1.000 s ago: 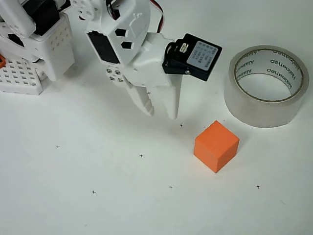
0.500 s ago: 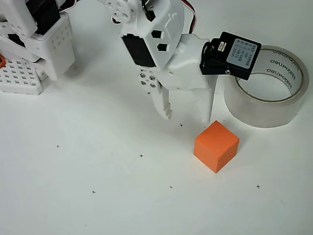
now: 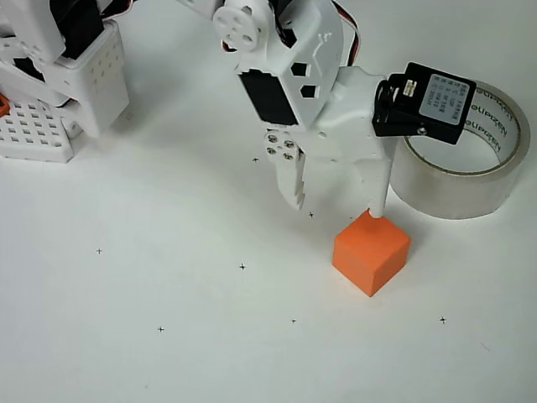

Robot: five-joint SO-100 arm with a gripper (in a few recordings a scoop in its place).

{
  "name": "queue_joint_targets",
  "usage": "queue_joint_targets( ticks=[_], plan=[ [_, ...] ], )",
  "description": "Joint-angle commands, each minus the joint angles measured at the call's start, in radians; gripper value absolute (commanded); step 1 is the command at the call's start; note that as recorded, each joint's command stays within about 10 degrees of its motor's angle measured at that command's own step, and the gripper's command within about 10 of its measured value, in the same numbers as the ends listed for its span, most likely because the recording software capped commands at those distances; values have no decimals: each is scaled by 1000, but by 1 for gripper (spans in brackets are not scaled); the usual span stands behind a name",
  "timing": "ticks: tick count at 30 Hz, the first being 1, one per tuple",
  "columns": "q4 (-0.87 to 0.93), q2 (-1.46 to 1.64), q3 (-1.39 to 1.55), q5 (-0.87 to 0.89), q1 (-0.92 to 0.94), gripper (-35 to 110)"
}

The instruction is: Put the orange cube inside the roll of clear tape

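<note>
**Gripper swung across to the cube, fingers spread but off-centre**

Gripper (image 3: 336,207), the white two-finger one on the white plastic arm, stood open in the overhead view, its jaws well spread. Over the last second it had travelled rightward across the table and widened as it went; a second earlier the two fingers hung close together, well left of the cube. Now the right-hand finger tip sat at the upper corner of the small matte bright-orange cube (image 3: 371,253), touching it or just above it; which of the two could not be told from overhead. The left-hand finger hung over bare table to the cube's upper left, apart from it.

The cube itself had not shifted. It rested on the white tabletop (image 3: 210,336), turned corner-on, just beside and below-left of the wide roll of translucent clear tape (image 3: 495,180) with dark lettering on its pale core. The roll lay flat, hole upward, partly covered by the black servo on the gripper.

So the approach was nearly complete, yet the cube was not between the fingers. As a judgement, the gripper needed to go a little further right and down before closing, or the right finger might push the cube away
</note>
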Motion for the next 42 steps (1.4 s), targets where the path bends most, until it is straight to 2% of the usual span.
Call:
queue_joint_targets(
  ticks=[1,42],
  plan=[
    [-17,9,-95,-11,-8,38],
    [-55,-301,-298,-67,-6,41]
  ],
)
